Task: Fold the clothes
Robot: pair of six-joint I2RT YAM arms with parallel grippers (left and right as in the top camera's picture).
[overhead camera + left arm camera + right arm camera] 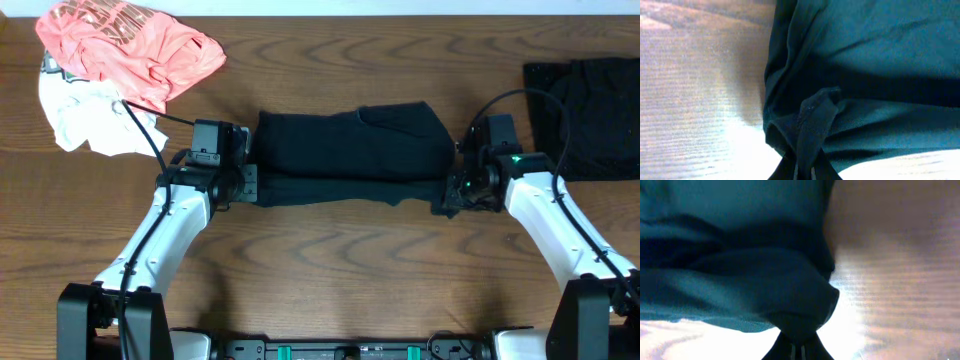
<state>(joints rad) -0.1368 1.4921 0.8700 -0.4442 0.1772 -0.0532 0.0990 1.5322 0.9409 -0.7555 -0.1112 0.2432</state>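
Note:
A plain black garment (350, 155) lies folded into a wide band across the middle of the table. My left gripper (248, 185) is shut on its left front corner; the left wrist view shows a pinched fold of the black garment (812, 120) between the fingers (802, 172). My right gripper (447, 195) is shut on its right front corner; the right wrist view shows the bunched black garment (765, 280) in the jaws (796, 352). Both held corners sit slightly lifted at the band's front edge.
A coral-pink printed shirt (130, 50) and a white garment (85, 120) lie crumpled at the far left. Folded black garments (590, 115) lie at the right edge. A black cable (150, 125) runs to the left arm.

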